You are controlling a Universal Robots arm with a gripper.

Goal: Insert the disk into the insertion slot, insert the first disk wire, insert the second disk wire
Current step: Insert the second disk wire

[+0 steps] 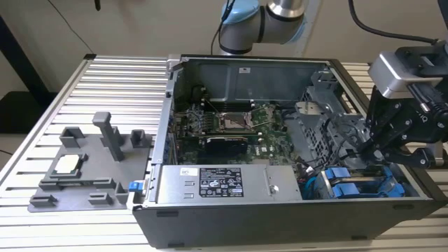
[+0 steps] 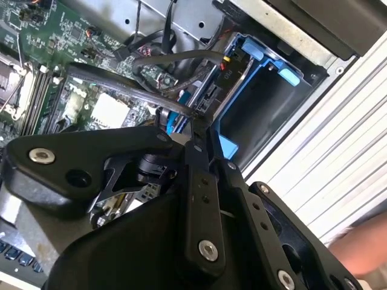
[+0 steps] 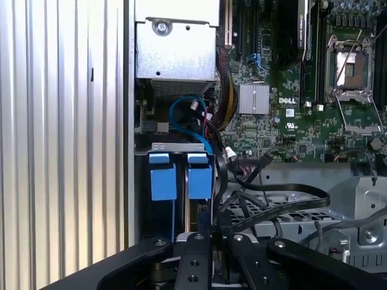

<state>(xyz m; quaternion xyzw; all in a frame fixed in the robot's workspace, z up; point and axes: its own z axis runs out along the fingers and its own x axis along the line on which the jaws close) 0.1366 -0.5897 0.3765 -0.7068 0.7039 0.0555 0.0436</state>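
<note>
Two blue-ended carriers sit side by side in the grey drive cage [image 3: 175, 147]. The disk [image 3: 199, 181] is the one in line with my gripper and lies inside its insertion slot; in the exterior view the disk [image 1: 337, 177] is at the case's lower right corner. My gripper [image 3: 208, 232] hangs low over the disk's far end. A flat black disk wire [image 3: 278, 208] curves in to the fingertips. In the second wrist view the gripper [image 2: 196, 121] is shut on the end of that wire [image 2: 133, 84], right beside the blue rail [image 2: 242, 90]. The exterior view has the gripper [image 1: 374, 157] above the case.
The silver power-supply box [image 1: 224, 184] stands next to the cage, with the motherboard [image 1: 231, 126] behind it and loose cables [image 3: 187, 112] between them. A grey fixture plate [image 1: 77, 173] lies on the ribbed table at the exterior view's left. What may be a hand [image 2: 363, 248] shows outside the case.
</note>
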